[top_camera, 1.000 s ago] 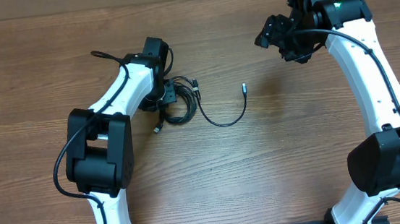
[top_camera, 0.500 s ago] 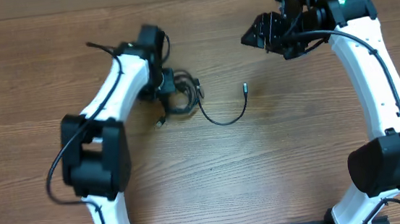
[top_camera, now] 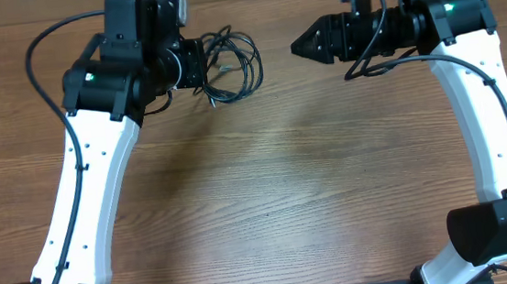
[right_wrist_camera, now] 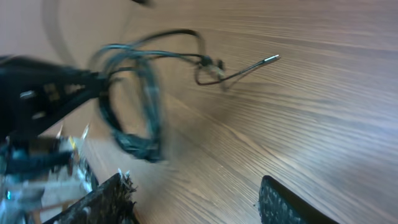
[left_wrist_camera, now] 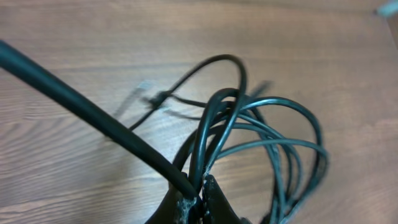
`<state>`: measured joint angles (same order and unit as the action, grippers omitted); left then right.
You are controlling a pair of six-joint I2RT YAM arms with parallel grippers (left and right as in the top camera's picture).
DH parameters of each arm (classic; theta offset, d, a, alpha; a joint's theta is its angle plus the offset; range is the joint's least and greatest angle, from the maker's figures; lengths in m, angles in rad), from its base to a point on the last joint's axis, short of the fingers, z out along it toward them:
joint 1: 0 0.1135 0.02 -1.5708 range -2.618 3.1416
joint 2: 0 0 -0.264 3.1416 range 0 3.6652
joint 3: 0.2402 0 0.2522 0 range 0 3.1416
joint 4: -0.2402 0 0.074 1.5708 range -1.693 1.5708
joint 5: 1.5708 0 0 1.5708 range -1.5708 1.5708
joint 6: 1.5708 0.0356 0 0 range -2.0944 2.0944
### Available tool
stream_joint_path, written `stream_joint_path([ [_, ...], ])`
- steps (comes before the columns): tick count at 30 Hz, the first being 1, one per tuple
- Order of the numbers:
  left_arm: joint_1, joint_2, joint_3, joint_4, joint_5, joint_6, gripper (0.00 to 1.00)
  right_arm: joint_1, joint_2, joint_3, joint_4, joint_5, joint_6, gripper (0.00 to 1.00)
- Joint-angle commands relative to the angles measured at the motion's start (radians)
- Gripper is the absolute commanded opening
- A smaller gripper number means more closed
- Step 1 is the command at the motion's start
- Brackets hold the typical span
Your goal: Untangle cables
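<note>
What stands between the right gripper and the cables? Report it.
Nothing visible does. The cables are bunched in the shut left gripper. Only bare table shows in the gap between them and the open right gripper.

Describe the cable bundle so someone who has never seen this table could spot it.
On the wooden table, find the left arm near the far edge. The cables are the thin black loops bunched in the left gripper. Unlike the thicker wire along that arm, they end in small plugs.
</note>
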<state>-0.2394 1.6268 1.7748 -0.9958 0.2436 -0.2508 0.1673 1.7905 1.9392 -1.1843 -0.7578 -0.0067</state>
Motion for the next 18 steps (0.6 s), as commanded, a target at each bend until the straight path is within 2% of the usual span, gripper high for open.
stream_joint_path([
  [1, 0.014, 0.021, 0.002, -0.008, 0.073, 0.062, 0.04, 0.043, -0.021, 0.026, 0.008, -0.065, -0.149, 0.64],
  [4, 0.024, 0.020, 0.002, -0.022, 0.159, 0.111, 0.04, 0.099, -0.018, 0.026, 0.018, -0.020, -0.193, 0.63],
  [11, 0.039, 0.020, 0.002, -0.029, 0.286, 0.116, 0.04, 0.189, 0.023, 0.024, 0.031, 0.195, -0.158, 0.63],
  [15, 0.050, 0.020, 0.002, -0.032, 0.355, 0.116, 0.04, 0.198, 0.062, 0.024, 0.048, 0.269, -0.033, 0.63],
  [18, 0.060, 0.020, 0.002, -0.028, 0.384, 0.116, 0.04, 0.198, 0.103, 0.024, 0.060, 0.382, 0.165, 0.61],
])
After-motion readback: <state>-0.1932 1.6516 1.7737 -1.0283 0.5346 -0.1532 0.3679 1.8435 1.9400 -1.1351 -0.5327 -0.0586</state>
